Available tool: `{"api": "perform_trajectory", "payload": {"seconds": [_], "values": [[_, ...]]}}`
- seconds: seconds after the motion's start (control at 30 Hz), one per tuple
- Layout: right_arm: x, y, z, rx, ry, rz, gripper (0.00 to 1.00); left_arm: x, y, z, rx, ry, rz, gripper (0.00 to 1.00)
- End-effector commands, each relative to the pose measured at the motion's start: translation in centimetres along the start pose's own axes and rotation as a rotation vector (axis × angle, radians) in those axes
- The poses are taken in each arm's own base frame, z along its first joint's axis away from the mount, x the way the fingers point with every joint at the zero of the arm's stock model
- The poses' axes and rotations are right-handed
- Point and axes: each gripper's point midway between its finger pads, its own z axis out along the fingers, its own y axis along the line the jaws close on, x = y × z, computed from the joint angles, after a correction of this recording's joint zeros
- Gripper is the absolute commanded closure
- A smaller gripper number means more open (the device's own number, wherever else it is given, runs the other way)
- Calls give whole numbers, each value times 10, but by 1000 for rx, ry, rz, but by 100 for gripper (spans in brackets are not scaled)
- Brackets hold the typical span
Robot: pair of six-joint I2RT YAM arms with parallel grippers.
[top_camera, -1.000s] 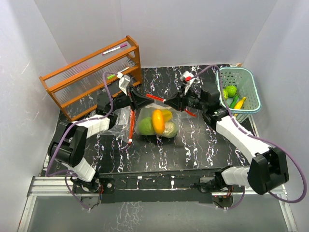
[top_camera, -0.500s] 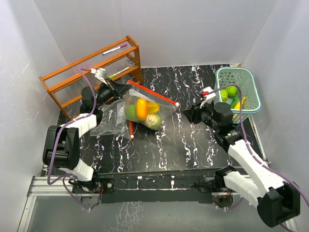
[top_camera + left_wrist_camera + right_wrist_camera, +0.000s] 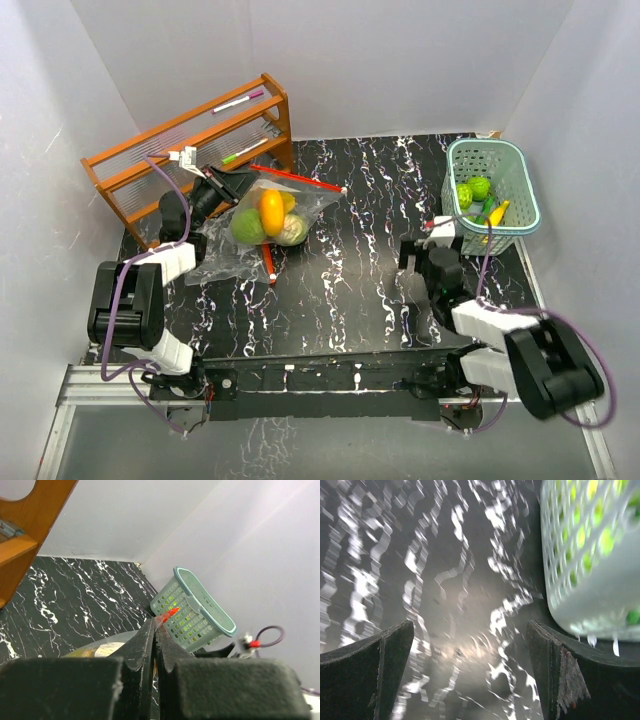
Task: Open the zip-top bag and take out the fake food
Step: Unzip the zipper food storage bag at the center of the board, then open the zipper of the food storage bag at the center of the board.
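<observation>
A: Entry one, right gripper (image 3: 470,625)?
B: Jaws spread wide with nothing between them. It is low over the table (image 3: 330,300), just beside the basket (image 3: 520,215).
A: Entry two, bag (image 3: 222,252)?
B: Clear, sagging in front of the rack (image 3: 150,165). The fake food (image 3: 266,215) is inside: orange, green and pale pieces.
A: Entry three, left gripper (image 3: 155,635)?
B: Jaws pinched tight on the bag's red zip strip (image 3: 300,178).
A: And the basket?
B: Green pieces (image 3: 478,188) and a banana (image 3: 496,212).
</observation>
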Motion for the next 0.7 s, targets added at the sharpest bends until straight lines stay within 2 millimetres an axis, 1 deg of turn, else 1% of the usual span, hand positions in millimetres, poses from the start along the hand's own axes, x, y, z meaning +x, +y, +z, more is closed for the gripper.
{"api": "perform_trajectory", "payload": {"seconds": [0.0, 0.03, 0.07, 0.1, 0.17, 0.2, 0.23, 0.3, 0.33, 0.43, 0.47, 0.67], "values": [[-31, -35, 10, 139, -292, -16, 1, -13, -31, -5, 78, -48, 30, 100], [-19, -37, 18, 150, -259, -22, 1, -13, -33, -6, 79, -49, 28, 100], [-16, -39, 25, 152, -258, -24, 0, -13, -35, -7, 80, -49, 21, 100], [-17, -38, 29, 142, -276, -36, 0, -13, -38, -9, 83, -50, 21, 100], [-6, -41, 39, 119, -187, 1, 1, -15, -44, -11, 88, -48, 9, 100], [-5, -40, 42, 76, -178, 7, 1, -16, -46, -12, 87, -45, -2, 100], [-7, -41, 44, 53, -201, 18, 1, -15, -47, -12, 79, -38, -19, 100], [3, -49, 47, 53, -182, 61, 2, -15, -49, -12, 71, -20, -40, 100], [2, -50, 45, 50, -199, 61, 2, -15, -50, -12, 65, -12, -47, 100], [3, -48, 46, 37, -179, 52, 1, -9, -47, -14, 40, 17, -69, 100], [4, -46, 47, 29, -172, 53, 1, -13, -53, -16, 41, 16, -55, 100], [4, -46, 46, 27, -181, 53, 1, -4, -54, -24, -3, 87, -32, 100]]}}
